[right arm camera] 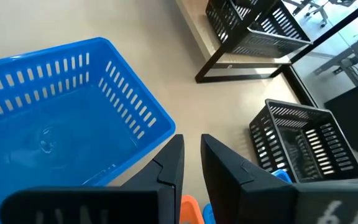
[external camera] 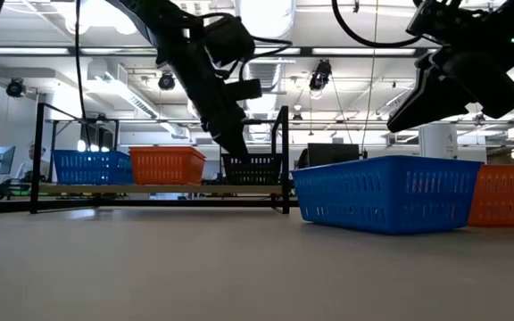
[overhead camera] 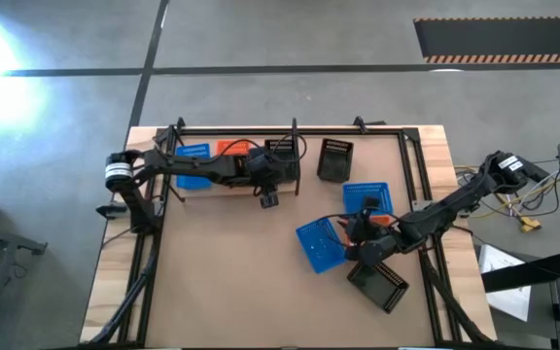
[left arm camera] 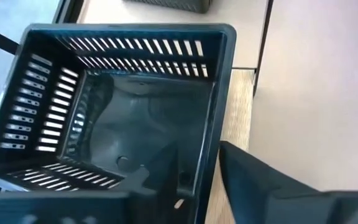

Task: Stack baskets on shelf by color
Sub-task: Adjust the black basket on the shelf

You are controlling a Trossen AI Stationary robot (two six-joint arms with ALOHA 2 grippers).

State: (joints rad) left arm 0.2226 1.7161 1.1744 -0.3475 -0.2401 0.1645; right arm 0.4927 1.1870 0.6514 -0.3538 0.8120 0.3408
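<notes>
The shelf [overhead camera: 217, 185] stands along the table's far edge and carries a blue basket [overhead camera: 192, 161], an orange basket [overhead camera: 229, 149] and a black basket [overhead camera: 282, 156] side by side. My left gripper [overhead camera: 263, 175] is closing on that black basket [left arm camera: 123, 118]. Another black basket [overhead camera: 335, 160] sits on the table right of the shelf. Two blue baskets [overhead camera: 367, 195] [overhead camera: 319, 244], a black one [overhead camera: 379, 284] and an orange one [external camera: 507, 196] lie on the right half. My right gripper [right arm camera: 192, 162] hangs shut and empty above the blue basket [right arm camera: 55, 112]. My left gripper straddles one wall of the black basket, near its rim. One finger [left arm camera: 160, 183] is inside the basket and the other finger [left arm camera: 260, 180] outside. The fingers slant down from above. The basket sits upright at the shelf's right end, level with the other two.
Black rods frame the shelf, with uprights [external camera: 284, 156] at its ends. The table's near-left half [overhead camera: 222, 282] is bare brown board. The right arm partly hides the orange basket [overhead camera: 383, 221]. Cables lie off the table's right edge.
</notes>
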